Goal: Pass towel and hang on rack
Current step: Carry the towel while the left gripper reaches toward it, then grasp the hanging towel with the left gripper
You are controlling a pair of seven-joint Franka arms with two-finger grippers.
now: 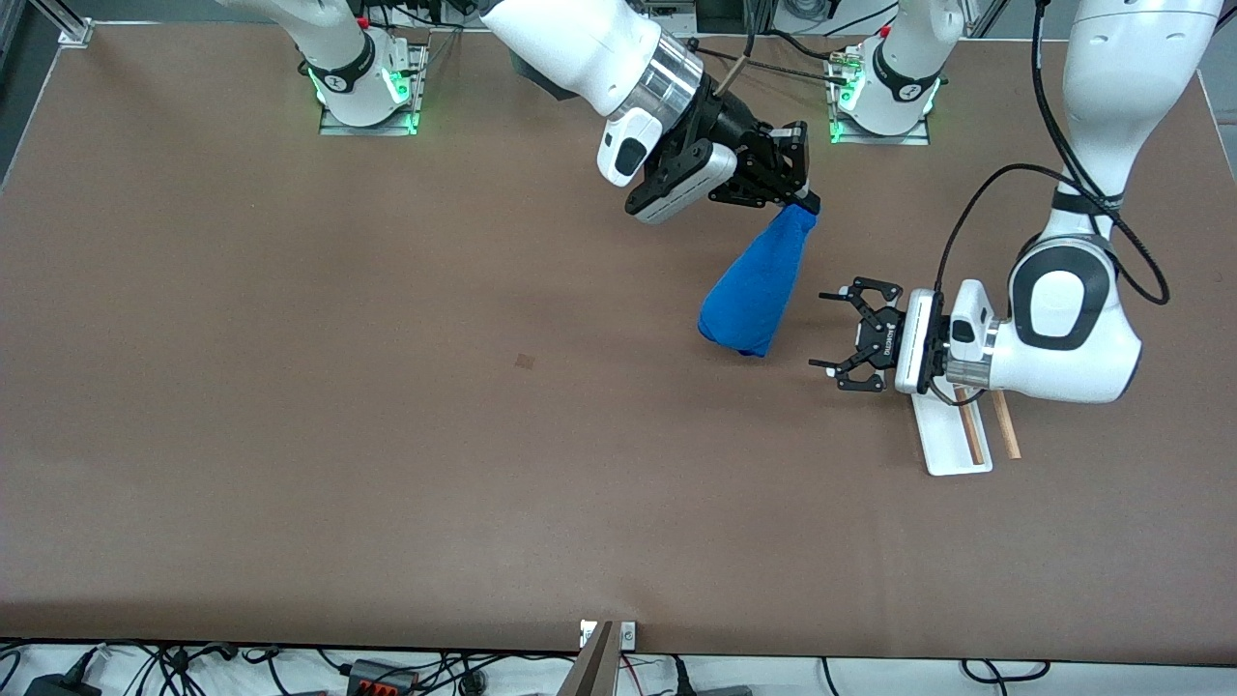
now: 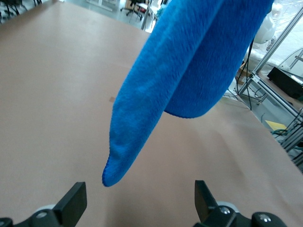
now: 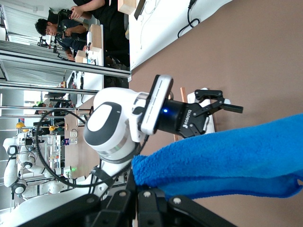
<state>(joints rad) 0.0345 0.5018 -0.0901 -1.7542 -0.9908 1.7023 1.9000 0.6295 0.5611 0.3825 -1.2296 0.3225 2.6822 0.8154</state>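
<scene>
The right gripper (image 1: 804, 189) is up in the air over the middle part of the table (image 1: 290, 435), toward the robots' bases. Its fingers are pressed together on the top corner of the towel (image 1: 757, 285), so it is pinching the cloth. The towel is bright blue and soft. It hangs down from this gripper as a long bunched shape, narrow at the top and wider at its lower end. From the front view I cannot tell if the lower end touches the table or hangs just above it.

The left gripper (image 1: 831, 334) is held well above the table, just beside the lower part of the towel, on the side of the left arm's end of the table. Its fingers are spread wide and they point toward the cloth, but they do not touch it. In the left wrist view the towel (image 2: 189, 71) hangs in front of the two spread black fingers (image 2: 73, 203), with a clear gap between them and the cloth.

The rack (image 1: 952, 440) stands on the table at the left arm's end, partly under the left arm's wrist. Its white base and two light-brown rods (image 1: 1005, 425) are visible, and it is nearer to the front camera than the towel. The right wrist view shows the left gripper (image 3: 232, 101) with the rack (image 3: 203, 97) close by it.
</scene>
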